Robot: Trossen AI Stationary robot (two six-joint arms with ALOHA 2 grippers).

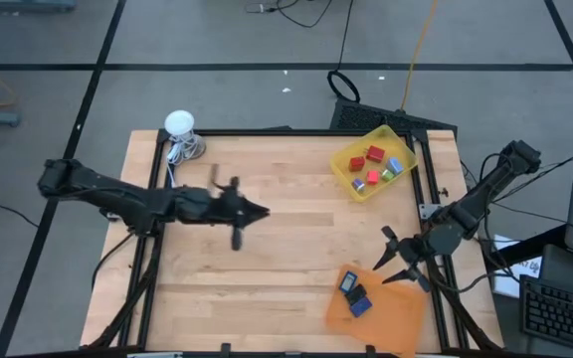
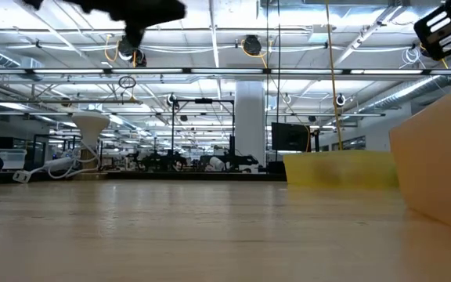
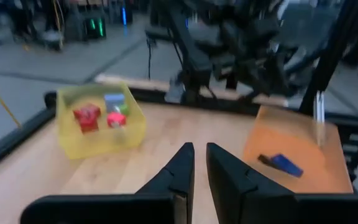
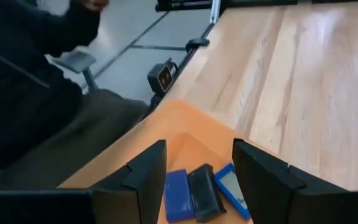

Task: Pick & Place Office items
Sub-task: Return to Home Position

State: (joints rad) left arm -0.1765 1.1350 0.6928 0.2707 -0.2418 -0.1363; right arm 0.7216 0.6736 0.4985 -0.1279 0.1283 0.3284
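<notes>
The yellow tray (image 1: 354,186) sits at the far right of the table and holds red (image 1: 374,154), pink and light blue pieces; the left wrist view shows them too (image 3: 87,116). The orange tray (image 1: 391,316) lies at the near right edge with a dark blue piece (image 4: 178,194), a black piece (image 4: 204,190) and a light blue piece (image 4: 232,186) lying flat in it. My right gripper (image 4: 199,149) hangs open beside these three pieces, near the tray's far edge (image 1: 386,257). My left gripper (image 1: 262,211) is shut and empty above the table's middle (image 3: 199,149).
A white round object with a cord (image 1: 179,124) stands at the far left corner. Bare wood stretches across the table's middle and left. A person in dark clothes (image 4: 30,93) sits beyond the table's near edge. The orange tray's wall (image 2: 437,164) rises close to the low camera.
</notes>
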